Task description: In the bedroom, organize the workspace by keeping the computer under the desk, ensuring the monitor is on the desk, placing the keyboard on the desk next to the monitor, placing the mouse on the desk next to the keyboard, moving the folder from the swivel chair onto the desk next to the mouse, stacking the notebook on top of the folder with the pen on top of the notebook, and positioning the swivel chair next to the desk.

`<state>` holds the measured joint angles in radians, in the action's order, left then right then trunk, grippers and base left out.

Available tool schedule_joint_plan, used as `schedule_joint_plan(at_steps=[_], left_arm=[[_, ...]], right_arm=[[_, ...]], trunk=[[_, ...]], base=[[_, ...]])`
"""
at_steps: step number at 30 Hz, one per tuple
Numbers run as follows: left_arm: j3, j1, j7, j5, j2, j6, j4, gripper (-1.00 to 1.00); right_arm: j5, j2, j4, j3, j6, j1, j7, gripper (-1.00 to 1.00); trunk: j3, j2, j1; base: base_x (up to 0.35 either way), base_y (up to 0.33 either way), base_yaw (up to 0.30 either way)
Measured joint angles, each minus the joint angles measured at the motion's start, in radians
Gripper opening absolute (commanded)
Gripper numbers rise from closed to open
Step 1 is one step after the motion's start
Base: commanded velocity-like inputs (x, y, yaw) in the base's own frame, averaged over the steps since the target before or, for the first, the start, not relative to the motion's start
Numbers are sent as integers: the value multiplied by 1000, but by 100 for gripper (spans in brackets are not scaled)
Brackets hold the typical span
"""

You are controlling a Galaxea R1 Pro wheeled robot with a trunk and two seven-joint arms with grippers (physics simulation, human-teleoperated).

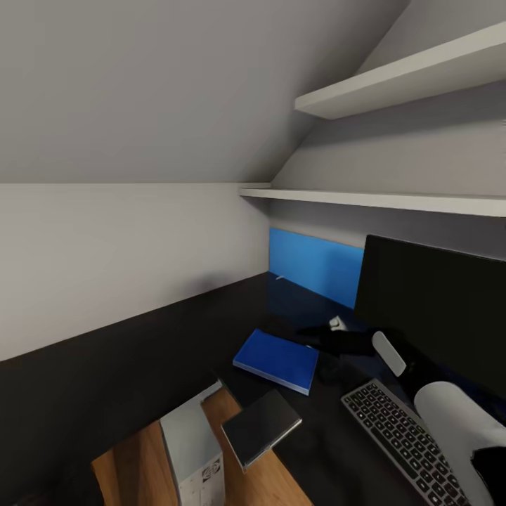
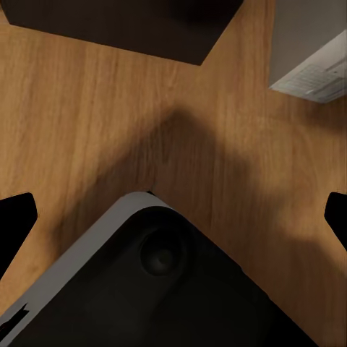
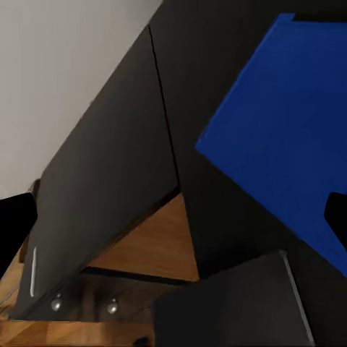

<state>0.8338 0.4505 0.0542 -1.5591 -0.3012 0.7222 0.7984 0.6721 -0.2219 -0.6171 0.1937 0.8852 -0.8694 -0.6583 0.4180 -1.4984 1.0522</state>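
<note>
Hovering spread-fingered above the folder point(image 1: 275, 361), apparently just set on the desk point(image 1: 140, 365) beside the keyboard point(image 1: 404, 439) and monitor point(image 1: 436, 309), with a dark notebook point(image 1: 261, 426) overhanging the edge nearby, ready for stacking.

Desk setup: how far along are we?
Done: monitor, keyboard and folder are on the desk; computer stands on the floor at the desk's edge. In hand: nothing, left gripper and right gripper jaws open. Left: notebook lies beside the folder, unstacked; the rest is unconfirmed.
</note>
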Motion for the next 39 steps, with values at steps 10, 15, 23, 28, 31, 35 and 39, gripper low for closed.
schedule_joint_plan(at_steps=[10, 15, 23, 28, 31, 35, 39], left_arm=[[-1, -10, -2, 0, -3, 0, 4, 100], [-1, -108, -1, -4, -35, -16, 67, 100], [0, -149, 0, -2, -48, -27, 86, 100], [-1, -158, -1, -4, -51, -30, 90, 100], [-3, -160, 0, -6, -58, -33, 112, 100], [-3, -161, 2, -10, -84, -40, 159, 100], [-6, -162, 8, -14, -128, -86, 239, 100]], right_arm=[[3, -14, -430, 0, -1, 149, 246, 100], [5, -16, -783, -1, -6, 305, 469, 100], [3, -16, -930, -3, -39, 366, 504, 100], [2, -14, -975, 0, -49, 383, 522, 100], [2, -12, -988, 7, -52, 388, 537, 100], [2, -10, -990, 8, -52, 388, 539, 100], [1, -10, -991, 9, -52, 388, 540, 100]], trunk=[[0, 0, 0], [0, 0, 0], [0, 0, 0], [-2, 0, 0], [-4, 0, 0], [-5, 0, 0], [-6, 0, 0]], base=[[-171, 0, 0], [-15, 0, 0], [-51, 0, -12], [-262, 0, -112], [-58, 0, -38], [-26, 0, -17], [-12, 0, -9]])
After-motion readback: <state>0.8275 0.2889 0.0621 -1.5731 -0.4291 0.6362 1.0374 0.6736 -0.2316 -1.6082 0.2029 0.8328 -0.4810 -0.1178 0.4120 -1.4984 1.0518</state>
